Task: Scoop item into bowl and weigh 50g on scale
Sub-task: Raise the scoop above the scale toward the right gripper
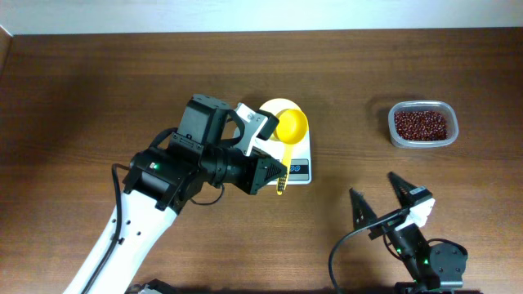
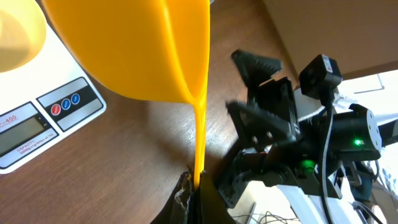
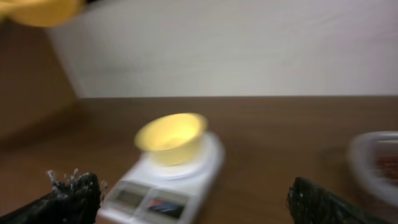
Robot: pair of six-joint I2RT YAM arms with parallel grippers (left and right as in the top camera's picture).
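Observation:
My left gripper (image 1: 280, 181) is shut on the thin handle of a yellow scoop (image 1: 292, 124). The scoop's head hangs over the pale-yellow bowl (image 1: 276, 108), which stands on the white scale (image 1: 299, 170). No beans show in the scoop. In the left wrist view the scoop (image 2: 137, 43) fills the top, with the handle pinched in my left gripper (image 2: 196, 186) and the scale (image 2: 43, 121) and bowl (image 2: 15, 34) at left. The red-brown beans (image 1: 422, 124) lie in a clear container at the right. My right gripper (image 1: 374, 189) stands open near the front edge, facing the bowl (image 3: 171, 137) and scale (image 3: 165, 186).
The clear container (image 1: 396, 135) sits apart from the scale, at the table's right. In the right wrist view the container (image 3: 373, 165) is a blur at the right edge. The right arm (image 2: 298, 143) stands well to the right of the scoop's handle.

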